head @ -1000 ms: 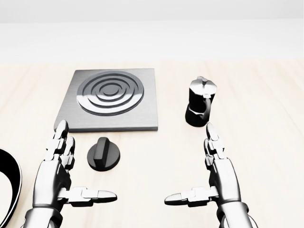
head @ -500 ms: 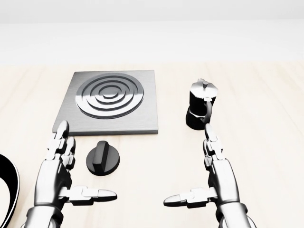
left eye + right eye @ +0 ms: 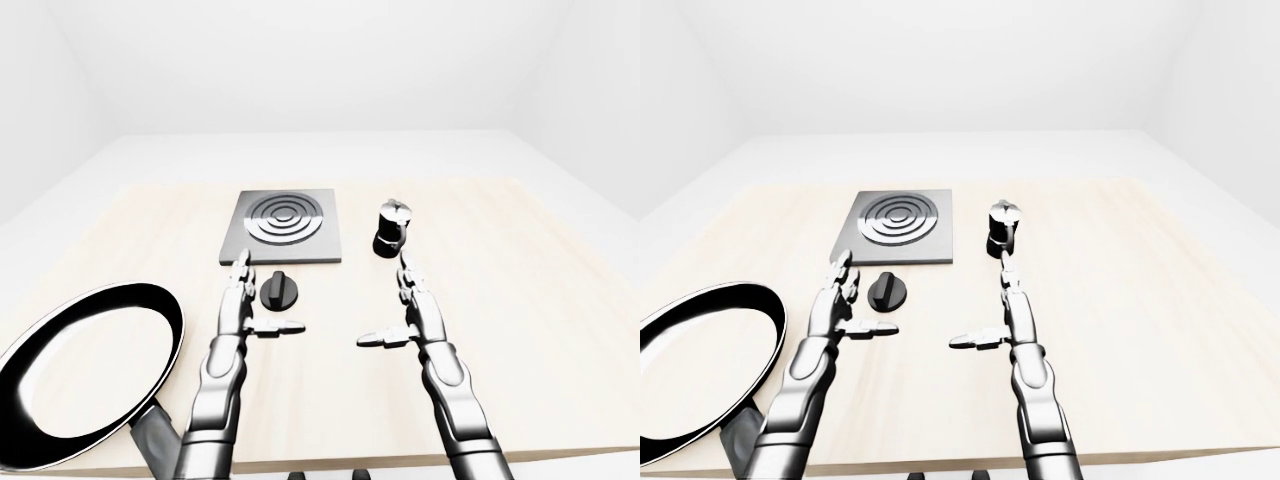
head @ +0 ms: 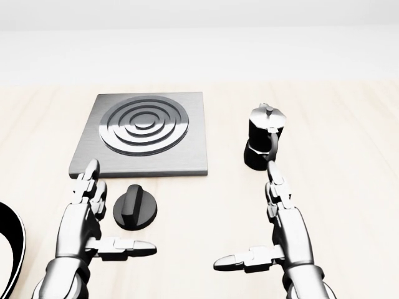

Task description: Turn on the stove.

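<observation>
Two robot hands are extended over the light wooden table [image 3: 520,330], both with fingers spread and holding nothing. The left hand [image 4: 84,218] has its long fingers pointing toward the far edge of the table and its thumb [image 4: 128,247] extended sideways toward the table centre. The right hand [image 4: 283,227] mirrors this posture, thumb [image 4: 240,260] pointing toward the left hand.

The stove [image 4: 144,132] is a square grey plate with concentric raised rings. It lies flat on the table toward the far edge, slightly left of centre. Its control, a round black knob [image 4: 135,207] with a raised bar grip, sits on the table just beside the near edge of the stove plate. The knob is immediately to the right of the left hand, near the fingers but not touched by them. The left thumb lies below the knob in the head view, apart from it.

A black moka pot [image 4: 264,143] with a silver lid stands upright to the right of the stove, just above the right hand's fingertips in the head view.

A black frying pan [image 3: 85,375] with a pale rim lies at the near left corner of the table.
</observation>
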